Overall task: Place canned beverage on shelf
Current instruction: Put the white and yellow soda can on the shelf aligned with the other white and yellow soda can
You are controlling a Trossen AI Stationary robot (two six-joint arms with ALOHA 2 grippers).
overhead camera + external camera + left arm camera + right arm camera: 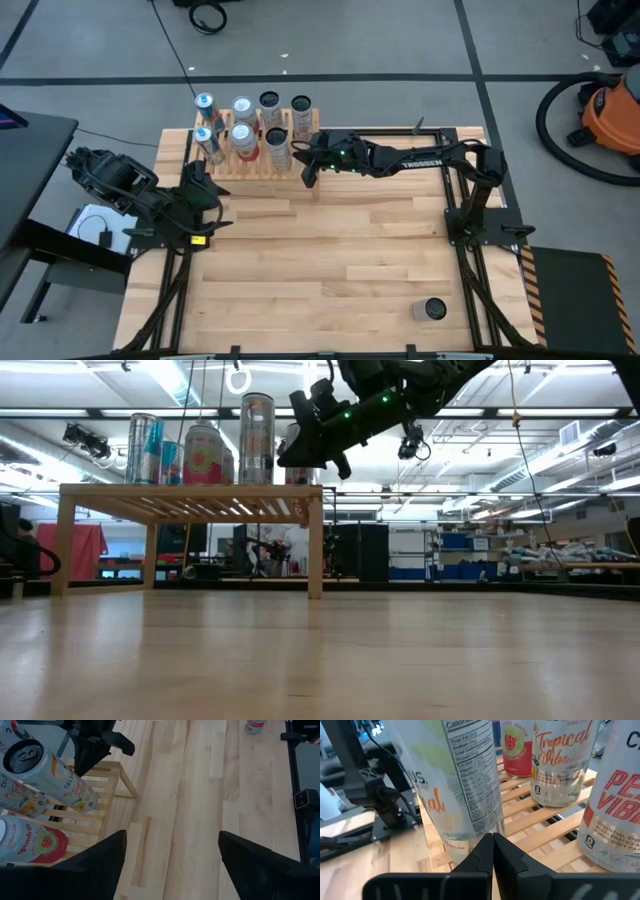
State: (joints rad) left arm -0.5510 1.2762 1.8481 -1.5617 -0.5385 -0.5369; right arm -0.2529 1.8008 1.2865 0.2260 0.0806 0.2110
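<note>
High view: spare can (433, 309) lower right on counter (330, 260). Left pincer (200, 196) spread, mid-left. Right pincer (309, 176) pressed together, empty, just right of shelf (255, 160) holding cans (243, 128), upper centre.

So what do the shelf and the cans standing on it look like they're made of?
The shelf: pale unfinished-looking wood, with visible grain on slats and legs. The cans: likely thin aluminium, going by the bare silvery lids with pull tabs; their sides carry glossy printed labels.
</note>
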